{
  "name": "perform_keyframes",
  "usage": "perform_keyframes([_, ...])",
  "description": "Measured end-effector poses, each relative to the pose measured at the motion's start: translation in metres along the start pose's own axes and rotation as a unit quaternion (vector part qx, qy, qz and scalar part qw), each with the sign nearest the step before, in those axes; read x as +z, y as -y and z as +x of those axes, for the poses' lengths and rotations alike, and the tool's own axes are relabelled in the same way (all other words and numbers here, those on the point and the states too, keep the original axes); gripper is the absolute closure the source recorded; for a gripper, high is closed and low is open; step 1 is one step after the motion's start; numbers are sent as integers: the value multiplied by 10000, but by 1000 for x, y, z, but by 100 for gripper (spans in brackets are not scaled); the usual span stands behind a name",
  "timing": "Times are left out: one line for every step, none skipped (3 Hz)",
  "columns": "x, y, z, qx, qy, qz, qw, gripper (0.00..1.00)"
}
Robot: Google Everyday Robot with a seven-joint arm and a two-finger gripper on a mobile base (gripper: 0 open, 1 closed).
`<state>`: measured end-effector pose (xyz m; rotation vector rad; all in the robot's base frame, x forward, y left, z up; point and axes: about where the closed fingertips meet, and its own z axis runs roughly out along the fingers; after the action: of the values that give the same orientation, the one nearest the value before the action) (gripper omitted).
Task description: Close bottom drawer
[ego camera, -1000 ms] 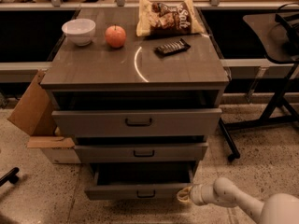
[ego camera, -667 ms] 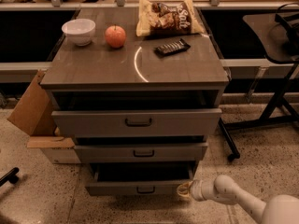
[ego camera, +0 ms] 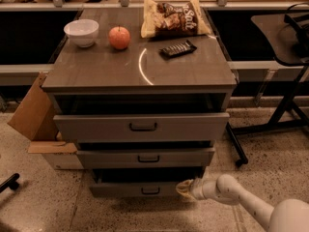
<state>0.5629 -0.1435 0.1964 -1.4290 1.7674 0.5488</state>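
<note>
Bottom drawer partly out; pincer against front's right end, pincer shut.

The chip bag at the back edge of the worktop, near the right corner, has white letters that look like "Salt". No words can be read on the dark bar by it. The gripper is at the bottom drawer, at its right end
</note>
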Motion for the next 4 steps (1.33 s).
perform_keyframes([8, 6, -4, 20, -23, 7, 10000, 100])
perform_keyframes([13, 13, -4, 32, -31, 14, 10000, 100])
perform_keyframes([17, 23, 1, 64, -27, 28, 10000, 100])
perform_keyframes([23, 43, 9, 132, 19, -52, 9999, 100])
